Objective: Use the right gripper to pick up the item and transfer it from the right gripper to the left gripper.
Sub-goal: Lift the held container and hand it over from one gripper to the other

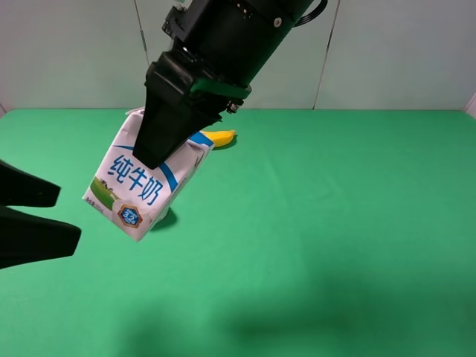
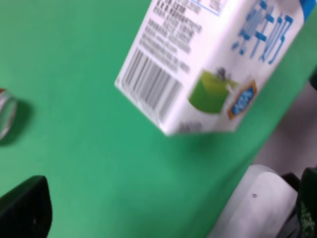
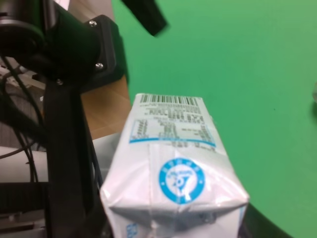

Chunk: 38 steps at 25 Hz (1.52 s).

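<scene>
The white milk carton [image 1: 137, 186] with blue lettering hangs tilted above the green table, flat top up. My right gripper [image 1: 165, 149] reaches down from the top and is shut on the carton's top end. My left gripper [image 1: 33, 216] is at the left edge, open, its two black fingers pointing at the carton and apart from it. The left wrist view shows the carton's barcode side [image 2: 208, 64] and both black fingers [image 2: 25, 210]. The right wrist view shows the carton's top [image 3: 173, 168] close up and a left finger [image 3: 147, 16] beyond it.
A yellow banana [image 1: 218, 137] lies on the green table [image 1: 335, 223] behind the carton. A can's rim [image 2: 5, 114] shows at the edge of the left wrist view. The white wall [image 1: 387, 52] bounds the far edge.
</scene>
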Motion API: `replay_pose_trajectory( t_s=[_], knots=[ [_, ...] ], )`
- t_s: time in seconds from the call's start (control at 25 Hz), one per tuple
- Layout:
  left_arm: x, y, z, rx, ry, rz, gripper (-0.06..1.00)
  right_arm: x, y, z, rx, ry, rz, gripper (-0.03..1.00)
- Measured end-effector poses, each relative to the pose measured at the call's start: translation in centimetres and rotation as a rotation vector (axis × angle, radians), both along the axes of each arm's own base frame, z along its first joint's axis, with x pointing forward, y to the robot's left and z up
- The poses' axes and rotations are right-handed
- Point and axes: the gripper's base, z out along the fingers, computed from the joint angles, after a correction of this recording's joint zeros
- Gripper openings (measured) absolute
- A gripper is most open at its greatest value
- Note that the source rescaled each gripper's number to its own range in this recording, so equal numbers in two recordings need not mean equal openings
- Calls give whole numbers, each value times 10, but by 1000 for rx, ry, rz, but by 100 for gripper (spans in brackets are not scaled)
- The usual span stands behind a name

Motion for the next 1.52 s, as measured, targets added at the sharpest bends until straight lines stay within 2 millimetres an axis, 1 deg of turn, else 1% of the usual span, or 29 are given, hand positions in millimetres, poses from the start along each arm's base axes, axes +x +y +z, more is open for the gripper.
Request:
replay_pose_trajectory(
  t_s=[0.16, 0.32, 0.48, 0.76, 0.84, 0.88, 0.96, 1.08, 1.16, 1.2, 1.32, 1.52],
  knots=[
    [16, -4, -9, -40, 27, -69, 97, -4, 2, 3, 38, 31, 32, 0],
    [27, -9, -11, -118, 14, -122, 97, -6, 3, 5, 67, 40, 51, 0],
    [32, -13, -9, -191, -15, -153, 97, -6, 4, 5, 75, 39, 59, 0],
    [34, -15, -7, -225, -36, -155, 96, -6, 4, 5, 76, 36, 62, 0],
    [34, -16, -5, -241, -51, -152, 92, -6, 4, 5, 76, 35, 63, 0],
    [35, -16, -5, -243, -60, -156, 89, -6, 4, 5, 76, 35, 64, 0],
    [35, -16, -5, -245, -71, -161, 78, -6, 4, 5, 76, 35, 64, 0],
    [34, -16, -4, -253, -80, -174, 54, -6, 4, 5, 80, 31, 59, 0],
    [33, -17, -3, -263, -77, -189, 43, -5, 4, 5, 80, 29, 58, 0],
    [32, -17, -3, -268, -74, -197, 39, -5, 4, 5, 80, 30, 59, 0],
    [30, -18, -2, -279, -65, -214, 34, -6, 4, 5, 79, 31, 62, 0],
    [29, -18, -1, -289, -57, -230, 32, -7, 6, 8, 114, 31, 85, 0]
  ],
)
